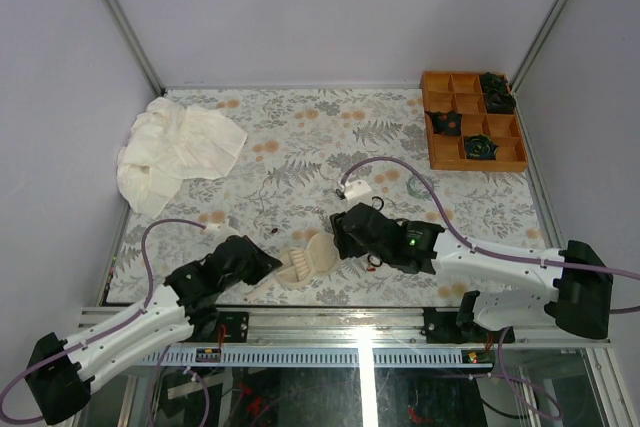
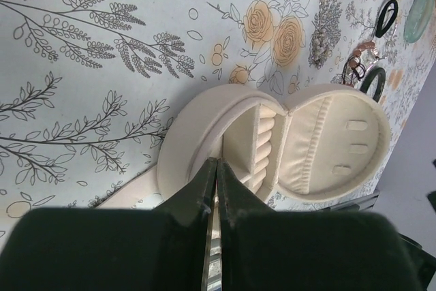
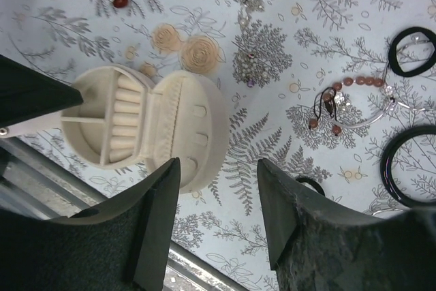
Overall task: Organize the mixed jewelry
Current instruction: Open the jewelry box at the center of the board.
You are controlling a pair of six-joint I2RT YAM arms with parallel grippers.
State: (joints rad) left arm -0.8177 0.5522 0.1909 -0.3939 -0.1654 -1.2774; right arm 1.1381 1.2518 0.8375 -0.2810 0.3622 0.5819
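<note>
Mixed jewelry (image 3: 334, 103): loose pieces lying on the floral desk (image 1: 300, 137), filling the right half of the right wrist view.
- Beaded bracelet (image 3: 359, 81): tangled with a dark cord, centre right.
- Black band (image 3: 394, 56): upper right.
- Black bangle (image 3: 386, 161): right edge.
- Small black ring (image 3: 308, 180): just beside the right-hand finger.
- Red bit (image 3: 120, 1): upper left, well apart from the rest.

Cream box (image 3: 197, 134): round, lid thrown open, left of centre. Ring rolls and an open compartment show; no piece is visible inside.

Right pincer (image 3: 218, 163): jaws parted about halfway, nothing between them, hanging over bare desk between box lid and jewelry.

Left pincer (image 2: 216, 168): fingers fully together at the near rim of the box. Whether they nip its edge cannot be told.

Step in hand, as judged: first pick for the box.

Handling advice:
- Choose a piece lying alone, such as the small black ring, not the tangle.
- Turn the jaws to straddle one side of the band.
- Come down until the tips touch the desk, then close gently and lift straight.
- Release low over the open compartment, clear of the lid.
- The box is likely light, so a nudge could shift it.
</note>
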